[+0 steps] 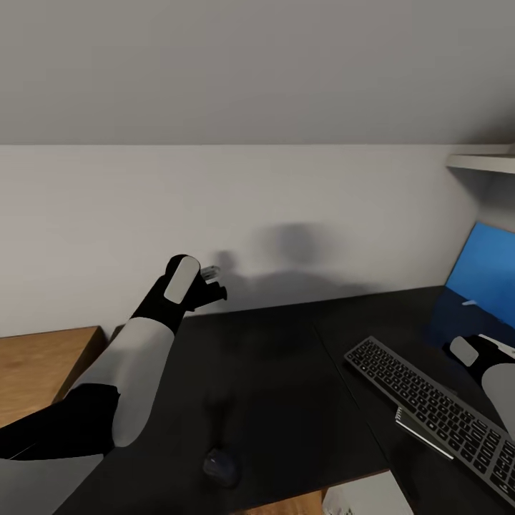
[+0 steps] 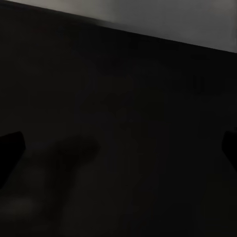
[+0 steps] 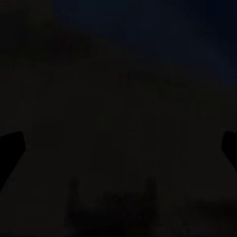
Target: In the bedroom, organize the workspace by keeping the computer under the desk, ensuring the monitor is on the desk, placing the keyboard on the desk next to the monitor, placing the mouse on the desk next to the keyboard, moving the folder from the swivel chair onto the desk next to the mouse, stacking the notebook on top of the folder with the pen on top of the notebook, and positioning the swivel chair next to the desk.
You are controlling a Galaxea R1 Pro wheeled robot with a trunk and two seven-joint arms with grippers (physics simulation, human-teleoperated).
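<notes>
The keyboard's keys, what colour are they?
Dark keys in a silvery-grey frame on the keyboard, best seen in the head view.

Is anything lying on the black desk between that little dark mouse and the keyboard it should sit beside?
Yes, a spiral-bound notebook, sticking out from under the keyboard. The small black oval mouse sits near the front edge of the glossy black desk, with desktop and the notebook's edge between it and the long silvery-grey keyboard.
</notes>
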